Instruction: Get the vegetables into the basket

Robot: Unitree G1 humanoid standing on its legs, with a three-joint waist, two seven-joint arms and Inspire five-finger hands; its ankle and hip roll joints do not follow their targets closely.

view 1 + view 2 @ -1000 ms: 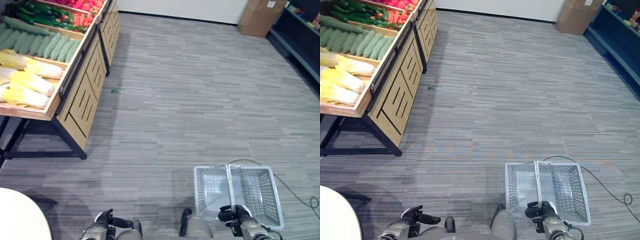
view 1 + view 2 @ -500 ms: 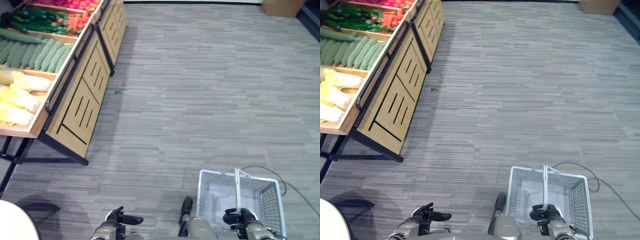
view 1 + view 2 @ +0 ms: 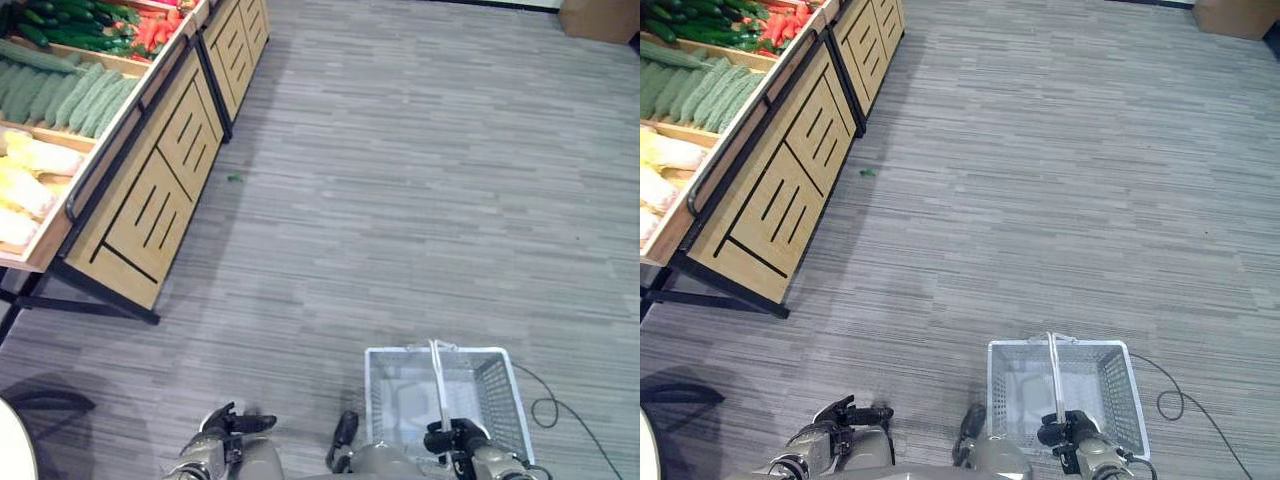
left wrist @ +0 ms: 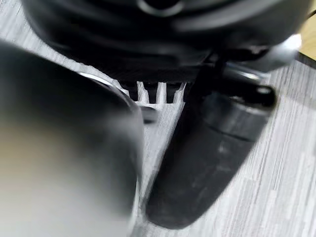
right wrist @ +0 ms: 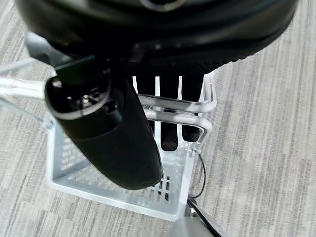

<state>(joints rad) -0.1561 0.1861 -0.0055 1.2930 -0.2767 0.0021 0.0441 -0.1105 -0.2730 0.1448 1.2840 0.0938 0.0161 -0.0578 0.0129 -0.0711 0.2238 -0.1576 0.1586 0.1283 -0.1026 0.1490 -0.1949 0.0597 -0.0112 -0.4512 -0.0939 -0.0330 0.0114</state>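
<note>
Beside the stand [image 3: 130, 190], empty basket [image 3: 495, 390] carried
Right hand [image 5: 168, 98] curls round the handles [image 5: 182, 111]; left hand [image 3: 225, 430] loose, holding nothing. Judged risk: basket swinging into the stand.

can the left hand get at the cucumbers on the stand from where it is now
Probably not. The left hand hangs low near the robot's body, while the cucumbers lie up on the wooden stand across a wide stretch of floor. Nothing blocks the way; it looks too far.

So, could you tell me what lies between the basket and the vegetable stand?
Grey floor, bare but for a small green scrap near the vegetable stand; the basket sits apart, per the left eye view.
</note>
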